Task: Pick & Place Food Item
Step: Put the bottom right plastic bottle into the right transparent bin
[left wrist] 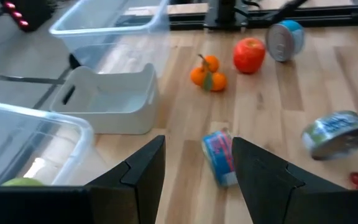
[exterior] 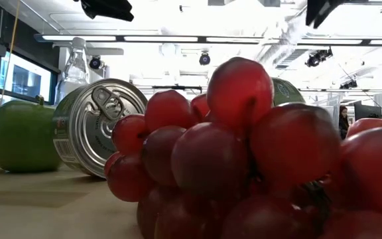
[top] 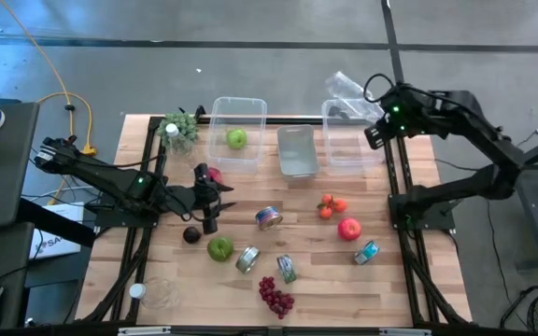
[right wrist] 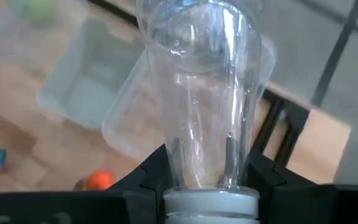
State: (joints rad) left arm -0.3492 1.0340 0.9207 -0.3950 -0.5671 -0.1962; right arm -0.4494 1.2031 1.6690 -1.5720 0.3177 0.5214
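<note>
My right gripper [top: 375, 132] is up near the table's far right corner, shut on a clear plastic bottle [top: 344, 89] with a white cap [right wrist: 210, 205]. It hangs over the right clear container [top: 348, 149]. My left gripper [top: 208, 210] is open and holds nothing. It hovers at the table's left middle, close to a red fruit [top: 215, 175], a dark plum [top: 191, 235] and a green apple [top: 219, 248]. In the left wrist view, my left gripper [left wrist: 197, 174] points toward a small can [left wrist: 219, 155] lying on the wood. My right gripper pinches the clear bottle between its two fingers [right wrist: 151, 177] at the narrow end [right wrist: 207, 168], just ahead of the white cap. The bottle's body runs forward past the fingertips. It is lifted clear, above the far edge of the right container.
A left clear container [top: 238, 131] holds a green apple [top: 236, 139], and a white tray [top: 297, 151] sits between the containers. Oranges [top: 331, 205], a red apple [top: 348, 229], cans [top: 269, 217] and red grapes [top: 276, 297] lie scattered.
</note>
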